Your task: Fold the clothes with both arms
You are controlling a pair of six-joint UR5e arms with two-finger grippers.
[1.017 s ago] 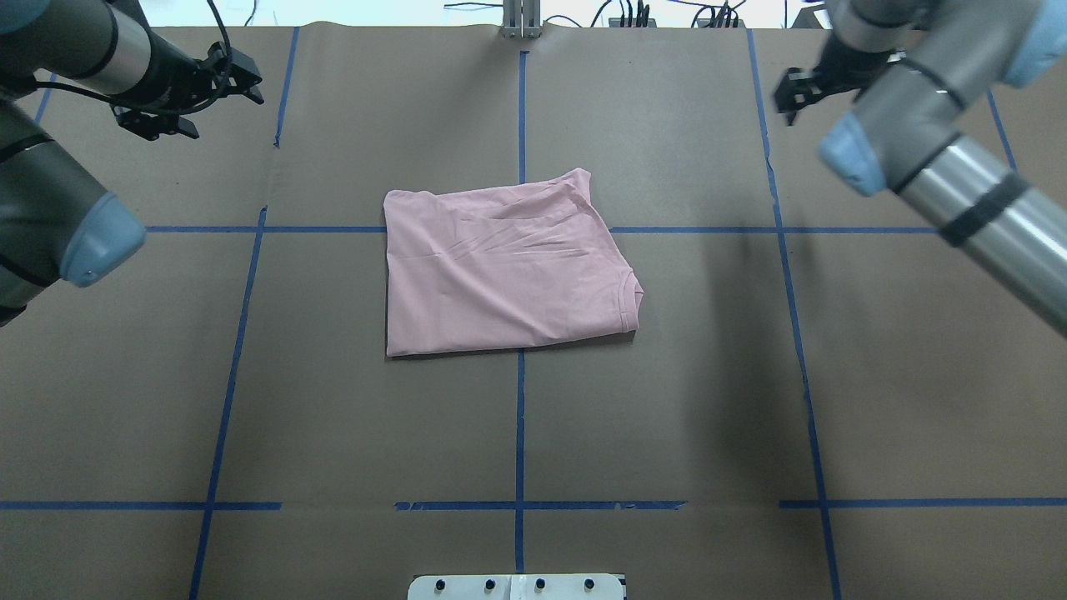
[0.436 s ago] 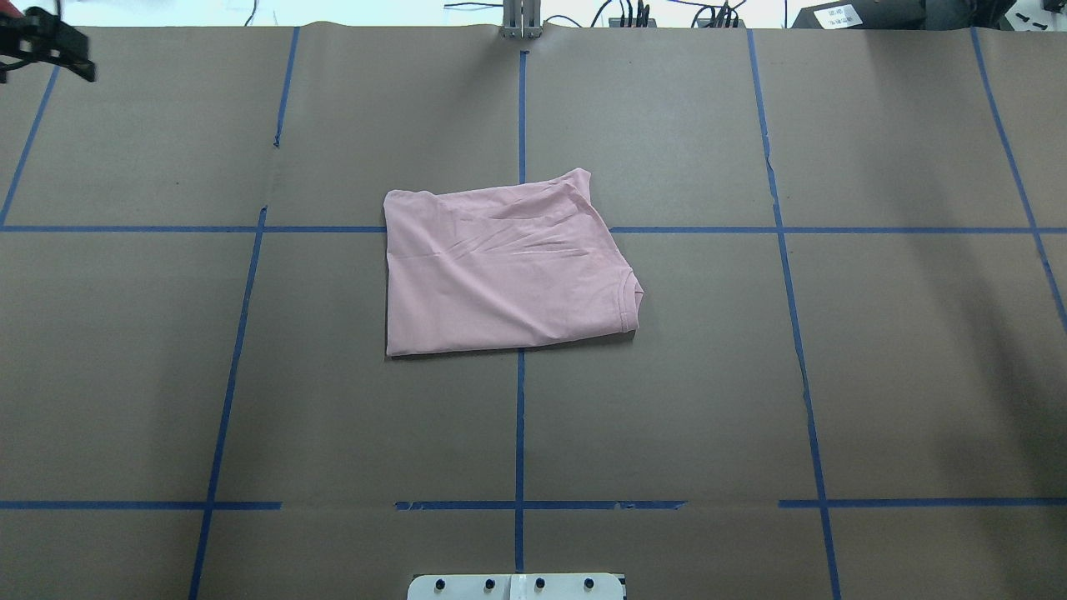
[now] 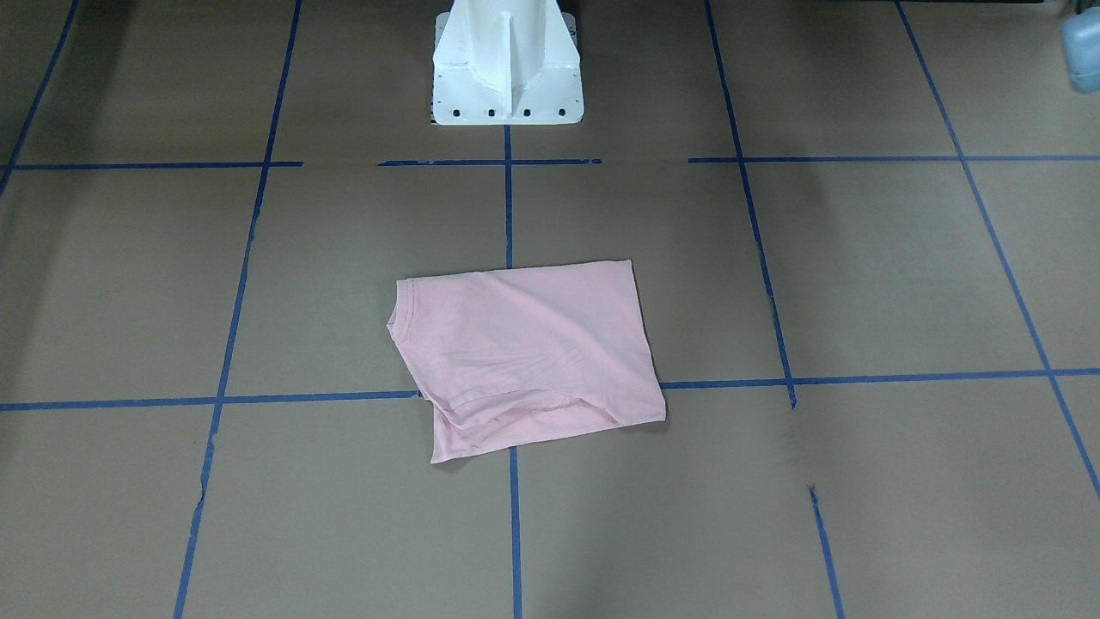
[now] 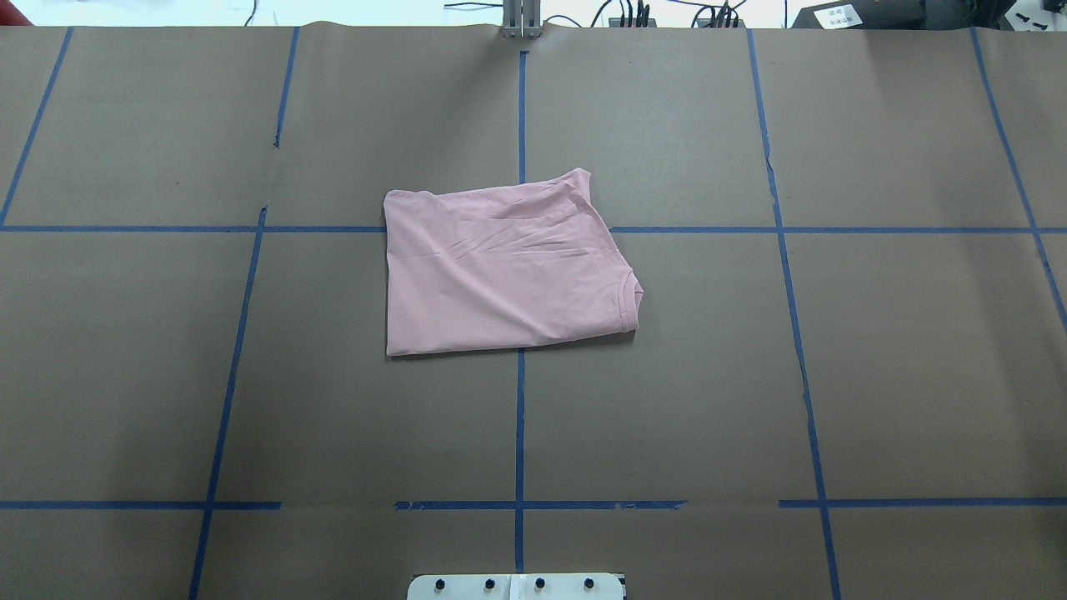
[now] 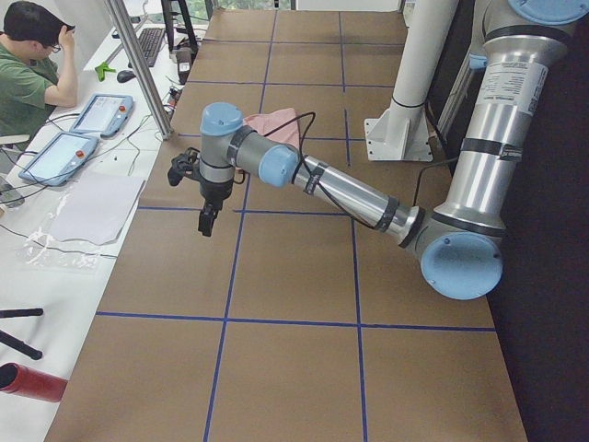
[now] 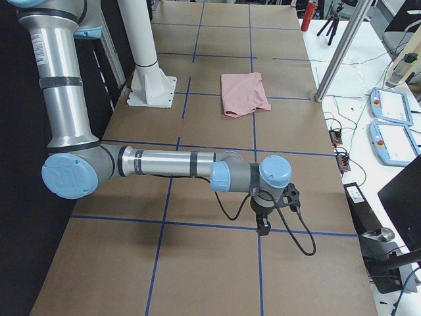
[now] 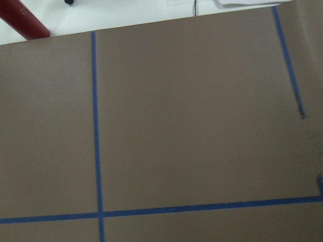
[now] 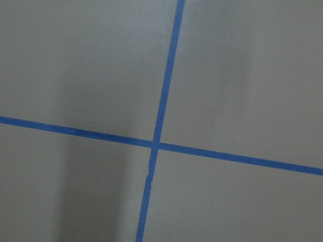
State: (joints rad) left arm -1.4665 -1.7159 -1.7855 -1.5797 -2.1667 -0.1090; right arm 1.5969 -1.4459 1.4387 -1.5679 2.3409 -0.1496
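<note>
At table [image 4: 125, 375] ends, left arm [image 5: 350, 193] and right arm [image 6: 164, 162] jaws indistinct.

We find nothing legible. The white paper label [image 4: 837, 15] on the black box [image 4: 892, 12] and the printed sticker [image 5: 504, 85] on the silver-grey tubular left arm [image 5: 352, 194] are too small to read.

Probably a robotics lab: tape-gridded table [image 4: 667, 375], teach pendants [image 6: 389, 105].

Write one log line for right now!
shirt: folded on table | left claw: away from shirt, grip unclear | right claw: away from shirt, grip unclear
</note>
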